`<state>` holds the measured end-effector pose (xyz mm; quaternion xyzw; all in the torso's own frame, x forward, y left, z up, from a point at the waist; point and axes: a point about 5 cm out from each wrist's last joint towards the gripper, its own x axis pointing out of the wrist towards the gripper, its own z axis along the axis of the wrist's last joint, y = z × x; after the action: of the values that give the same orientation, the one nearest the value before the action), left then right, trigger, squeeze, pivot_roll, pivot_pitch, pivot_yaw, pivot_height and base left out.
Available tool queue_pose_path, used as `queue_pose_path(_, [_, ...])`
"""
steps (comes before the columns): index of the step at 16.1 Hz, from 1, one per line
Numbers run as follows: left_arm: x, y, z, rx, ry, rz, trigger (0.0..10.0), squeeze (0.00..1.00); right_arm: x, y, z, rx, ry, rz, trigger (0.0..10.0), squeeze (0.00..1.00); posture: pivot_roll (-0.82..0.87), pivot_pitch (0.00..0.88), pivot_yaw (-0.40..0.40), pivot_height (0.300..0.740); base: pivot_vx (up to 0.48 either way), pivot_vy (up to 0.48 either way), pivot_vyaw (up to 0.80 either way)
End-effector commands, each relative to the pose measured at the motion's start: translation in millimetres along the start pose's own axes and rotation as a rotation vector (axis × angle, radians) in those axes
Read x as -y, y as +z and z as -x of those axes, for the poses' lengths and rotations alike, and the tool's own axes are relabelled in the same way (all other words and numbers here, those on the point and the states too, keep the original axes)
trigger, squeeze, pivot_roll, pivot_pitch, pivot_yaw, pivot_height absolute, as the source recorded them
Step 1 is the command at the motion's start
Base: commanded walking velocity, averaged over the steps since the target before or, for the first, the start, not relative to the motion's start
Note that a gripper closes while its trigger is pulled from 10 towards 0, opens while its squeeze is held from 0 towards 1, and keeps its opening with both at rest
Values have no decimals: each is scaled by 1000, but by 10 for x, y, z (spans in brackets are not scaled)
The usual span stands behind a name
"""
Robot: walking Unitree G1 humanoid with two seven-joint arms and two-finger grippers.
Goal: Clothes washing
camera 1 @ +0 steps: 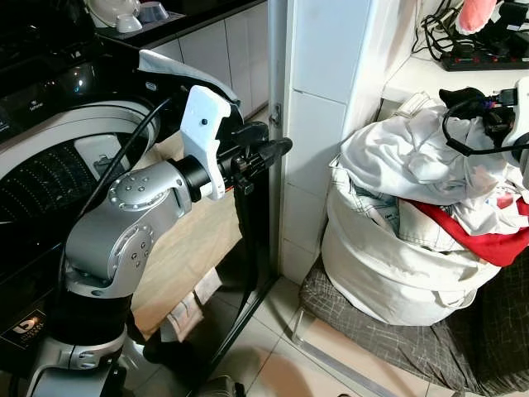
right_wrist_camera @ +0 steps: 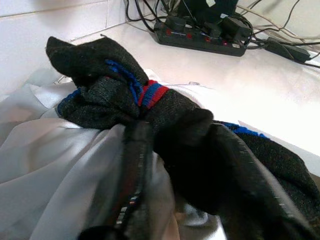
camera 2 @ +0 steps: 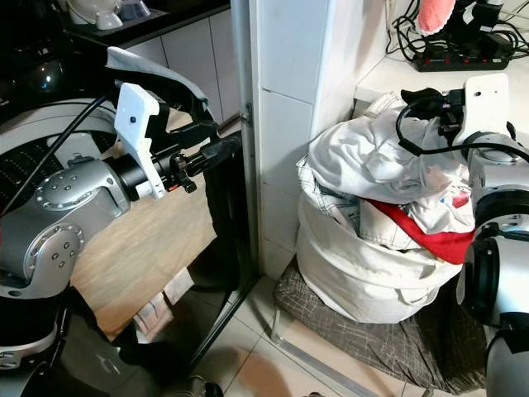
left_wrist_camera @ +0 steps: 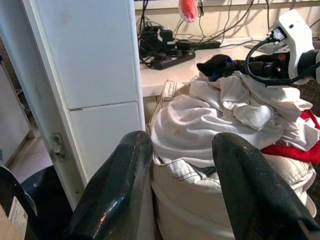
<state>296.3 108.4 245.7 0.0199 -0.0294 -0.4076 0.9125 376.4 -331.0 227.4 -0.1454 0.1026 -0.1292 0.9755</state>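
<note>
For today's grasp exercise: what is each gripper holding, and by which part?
The right gripper pinches the dark sock at its bunched middle, atop the laundry bag. The left gripper is open and empty.

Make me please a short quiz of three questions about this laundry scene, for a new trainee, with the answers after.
1. True or false: the right tool is closed on a dark sock with blue and red stripes, on top of the laundry pile.
2. Which colour is the garment that hangs over the rim of the white laundry bag? A) green B) red C) yellow
3. Fill in: the left tool is ____ and holds nothing, raised beside the white tiled pillar.

Key
1. True.
2. B.
3. open; its two fingers stand apart with the laundry pile seen between them.
</note>
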Motion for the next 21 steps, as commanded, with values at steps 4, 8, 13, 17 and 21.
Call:
queue_pose_path(4, [30, 4, 1, -11, -29, -3, 10000, 0, 37, -65, 10, -29, -15, -19, 0, 0, 63, 0, 54, 740, 0, 0, 0])
queue_pose_path(8, [19, 10, -15, -4, -23, -3, 10000, 0, 43, -35, 9, -14, -20, -30, 0, 0, 54, 0, 55, 740, 0, 0, 0])
queue_pose_path(13, [-46, 67, -77, 51, 24, 13, 10000, 0, 80, 216, 13, 112, -10, -98, 0, 0, 23, 0, 67, 740, 0, 0, 0])
queue_pose_path(17, [-41, 88, -149, 81, 20, 28, 10000, 0, 126, 383, 37, 209, 7, -131, 0, 0, -7, 0, 84, 740, 0, 0, 0])
queue_pose_path(21, [-57, 129, -209, 133, 66, 32, 10000, 0, 172, 672, 127, 392, 86, -143, 0, 0, -23, 0, 78, 740, 0, 0, 0])
